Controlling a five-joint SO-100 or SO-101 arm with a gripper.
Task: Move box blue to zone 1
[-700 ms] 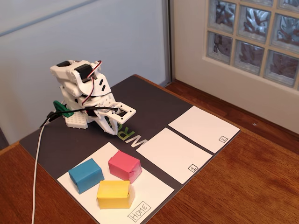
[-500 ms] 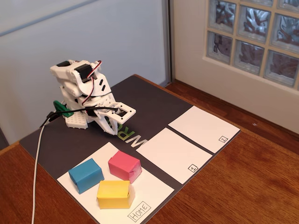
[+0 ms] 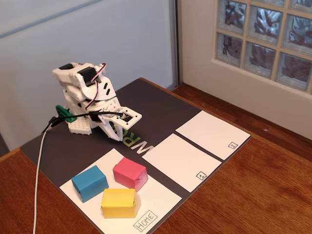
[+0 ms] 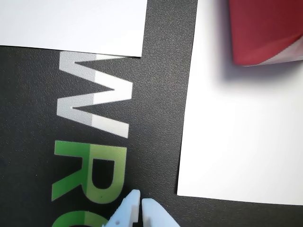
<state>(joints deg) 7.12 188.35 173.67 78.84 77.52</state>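
Observation:
The blue box (image 3: 89, 183) sits on the white Home sheet (image 3: 158, 200) at the front left in the fixed view, next to the pink block (image 3: 130, 173) and the yellow block (image 3: 118, 203). Zone 1 (image 3: 180, 161), a white rectangle with a boxed "1", lies to the right of them. My gripper (image 3: 117, 138) is folded low over the black mat behind the blocks, shut and empty. In the wrist view its fingertips (image 4: 141, 202) meet at the bottom edge over the mat lettering. The blue box is out of the wrist view; only the pink block's corner (image 4: 265, 30) shows there.
Zone 2 (image 3: 212, 132) lies right of zone 1. The black mat (image 3: 146, 105) rests on a wooden table (image 3: 263, 195). A white cable (image 3: 39, 175) runs down the left side. A wall and a glass-block window stand behind.

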